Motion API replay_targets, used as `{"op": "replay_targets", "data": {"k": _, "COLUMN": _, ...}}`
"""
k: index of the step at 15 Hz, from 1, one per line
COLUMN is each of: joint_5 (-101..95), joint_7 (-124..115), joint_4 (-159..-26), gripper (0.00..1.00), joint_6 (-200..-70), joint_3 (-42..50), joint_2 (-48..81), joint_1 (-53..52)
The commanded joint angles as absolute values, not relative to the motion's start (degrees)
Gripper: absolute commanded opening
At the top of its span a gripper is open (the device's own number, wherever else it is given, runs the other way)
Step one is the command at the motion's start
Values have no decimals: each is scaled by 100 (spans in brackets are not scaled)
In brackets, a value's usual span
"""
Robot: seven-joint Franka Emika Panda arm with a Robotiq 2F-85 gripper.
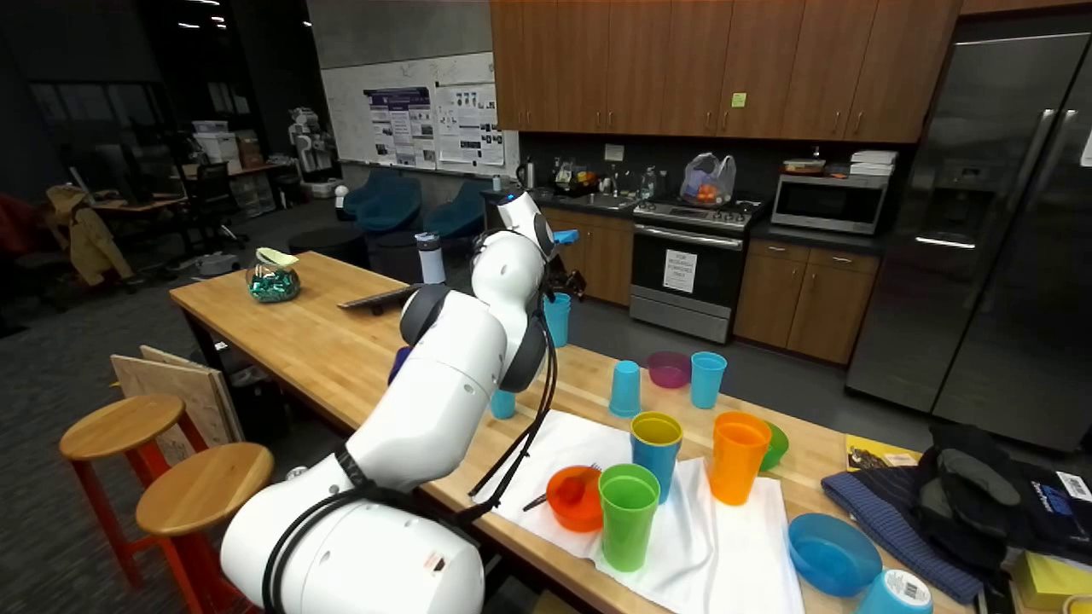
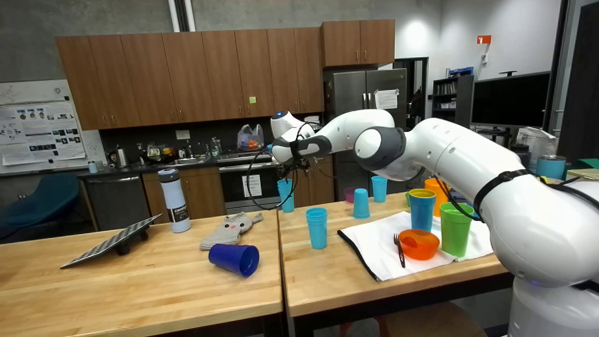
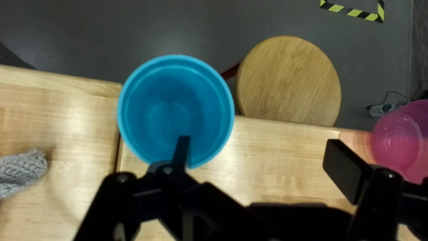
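Note:
My gripper (image 3: 259, 150) stands open above the table's far edge, with nothing between its fingers. A light blue cup (image 3: 167, 100) is under its left finger (image 3: 182, 150), which overlaps the cup's rim in the wrist view; whether they touch I cannot tell. In both exterior views this cup (image 1: 557, 322) (image 2: 286, 195) is upright below the gripper, near the seam between two tables. A pink bowl (image 3: 398, 144) lies beyond the right finger. An upside-down blue cup (image 1: 625, 389) and an upright blue cup (image 1: 707, 379) are close to that bowl.
On a white cloth (image 2: 374, 248) are a green cup (image 2: 456, 229), an orange bowl (image 2: 420, 244) and a fork (image 2: 399, 250). Another blue cup (image 2: 317, 228) stands nearer the front. A dark blue cup (image 2: 234, 259) lies sideways by a grey knitted toy (image 2: 229, 230). A stool (image 3: 289, 80) sits beyond the edge.

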State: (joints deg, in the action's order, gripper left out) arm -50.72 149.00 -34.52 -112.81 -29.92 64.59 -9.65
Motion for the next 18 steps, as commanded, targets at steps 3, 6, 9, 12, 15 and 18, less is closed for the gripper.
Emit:
{"op": "replay_targets", "data": {"k": 3, "joint_5": -5288, "joint_7": 14900, "joint_4": -3461, "gripper": 100, "joint_6": -11361, "joint_3": -3255, "joint_2": 6508, "joint_1": -847}}
{"op": "replay_targets", "data": {"k": 6, "joint_5": -5299, "joint_7": 14900, "joint_4": -3456, "gripper": 100, "joint_6": -11358, "joint_3": -3333, "joint_2": 6548, "joint_1": -817}}
{"op": "replay_targets", "data": {"k": 9, "joint_5": -5306, "joint_7": 14900, "joint_4": -3467, "gripper": 100, "joint_6": -11357, "joint_3": -3409, "joint_2": 6572, "joint_1": -785}}
{"op": "replay_targets", "data": {"k": 12, "joint_5": -5302, "joint_7": 14900, "joint_4": -3487, "gripper": 69, "joint_6": -11346, "joint_3": -3515, "joint_2": 6598, "joint_1": -744}}
{"op": "replay_targets", "data": {"k": 15, "joint_5": -5315, "joint_7": 14900, "joint_4": -3490, "gripper": 46, "joint_6": -11320, "joint_3": -3595, "joint_2": 6614, "joint_1": -717}}
{"op": "replay_targets", "data": {"k": 18, "joint_5": -5330, "joint_7": 14900, "joint_4": -3522, "gripper": 21, "joint_6": -11320, "joint_3": -3675, "joint_2": 6606, "joint_1": -686}}
